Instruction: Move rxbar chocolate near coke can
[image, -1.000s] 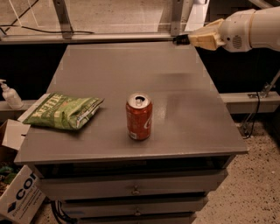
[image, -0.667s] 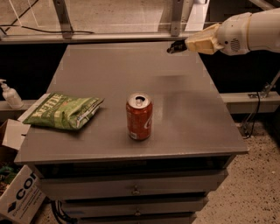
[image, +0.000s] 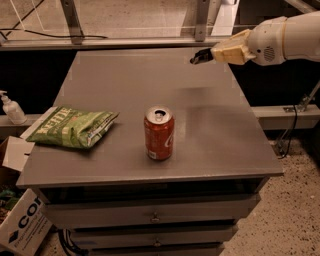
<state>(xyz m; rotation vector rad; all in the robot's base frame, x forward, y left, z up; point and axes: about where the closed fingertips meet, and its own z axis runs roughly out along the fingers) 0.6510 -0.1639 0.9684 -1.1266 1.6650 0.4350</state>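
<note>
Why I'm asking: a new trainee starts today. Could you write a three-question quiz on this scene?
1. True or false: the can stands upright on the table.
2. What lies to the left of the can in the camera view? A) a chip bag B) a cup C) a bowl
3. Fill in: in the camera view, the gripper hovers over the table's far ____ corner.

Key: 1 true; 2 A; 3 right.

Grey drawer cabinet (image: 150, 215) on speckled floor (image: 295, 220), cardboard box (image: 22, 225) alongside, dim light.
</note>
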